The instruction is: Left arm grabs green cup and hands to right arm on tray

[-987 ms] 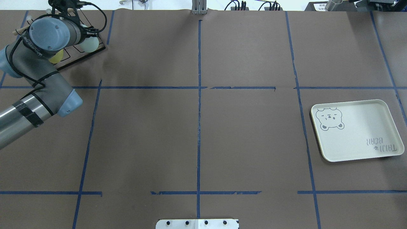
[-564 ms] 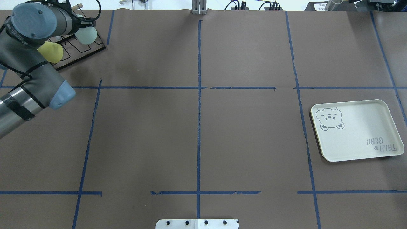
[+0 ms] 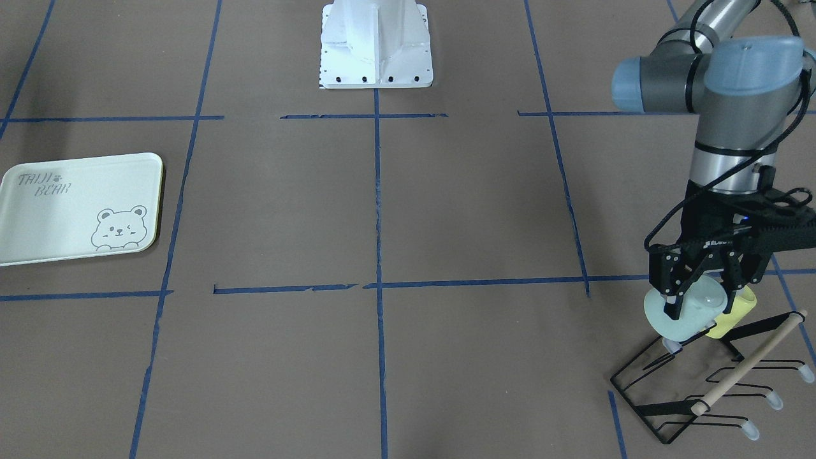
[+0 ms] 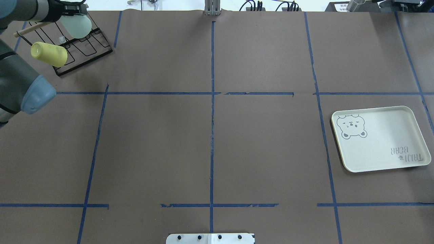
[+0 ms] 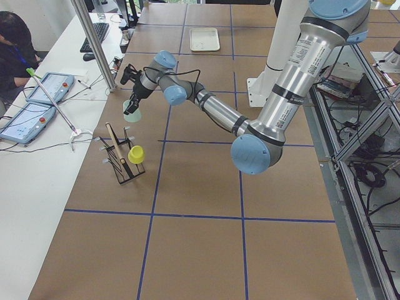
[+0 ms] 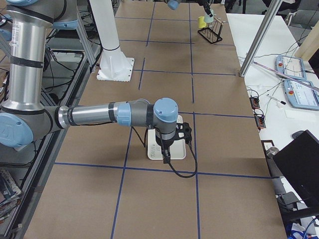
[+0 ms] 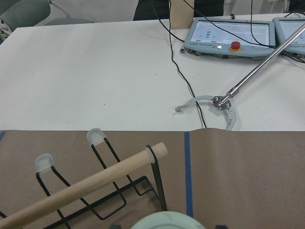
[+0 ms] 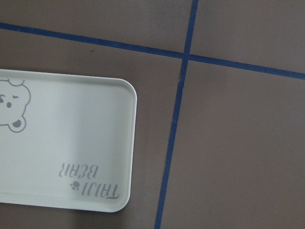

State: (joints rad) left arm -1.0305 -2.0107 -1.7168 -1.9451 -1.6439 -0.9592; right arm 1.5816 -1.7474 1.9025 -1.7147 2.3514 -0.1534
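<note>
My left gripper (image 3: 700, 296) is shut on the pale green cup (image 3: 679, 322) and holds it tilted just above the black wire rack (image 3: 676, 408). In the overhead view the green cup (image 4: 78, 26) is at the far left corner, under the left gripper (image 4: 72, 16). Its rim (image 7: 167, 223) shows at the bottom of the left wrist view. The bear tray (image 4: 379, 139) lies on the right side and is also in the right wrist view (image 8: 62, 157). The right gripper (image 6: 167, 152) hangs over the tray; it is open.
A yellow cup (image 4: 49, 54) sits on a peg of the rack (image 4: 84, 51), beside the green cup. A wooden rod (image 7: 86, 191) runs across the rack's top. The robot's white base (image 3: 376, 44) stands at the table's near edge. A white desk with control pads (image 7: 228, 36) borders the far side.
The left arm has drawn back toward the far left corner. The green cup has moved with the gripper away from the rack's pegs, and the yellow cup now shows in full.
</note>
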